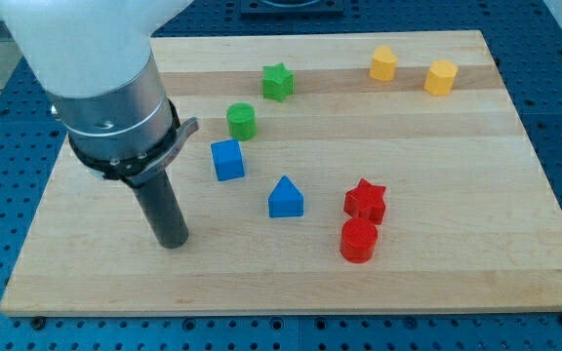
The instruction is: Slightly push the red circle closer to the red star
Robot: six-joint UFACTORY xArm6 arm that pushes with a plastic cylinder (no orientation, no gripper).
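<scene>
Pale wood planking makes up the table (476, 195), which sits on a blue perforated base that shows at the frame's edges.

In the single camera view, the red circle (359, 240) lies in the lower right of centre, with the red star (366, 201) just above it. The two look to be touching or nearly so; the gap, if any, is too small to tell. A blue triangular block (286, 198) sits to the left of the star, and a blue cube (227, 160) is further up and left. A green cylinder (241, 121) and a green star (278, 82) stand above those, and two yellow blocks (384, 63) (441, 77) rest near the upper right edge.

The arm carries no hand, so nothing opens, closes or holds. It ends in a dark rod, and my tip (173, 243) rests at the lower left of centre, well apart from every block and touching none. It is about level with the red circle, far to its left.

Since the circle already sits so near the star, I judge the push must be very short. The tip should travel round below the circle, staying clear of the blue triangular block, then nudge gently upward in the frame. Pushing from the left would likely slide the circle past the star instead.
</scene>
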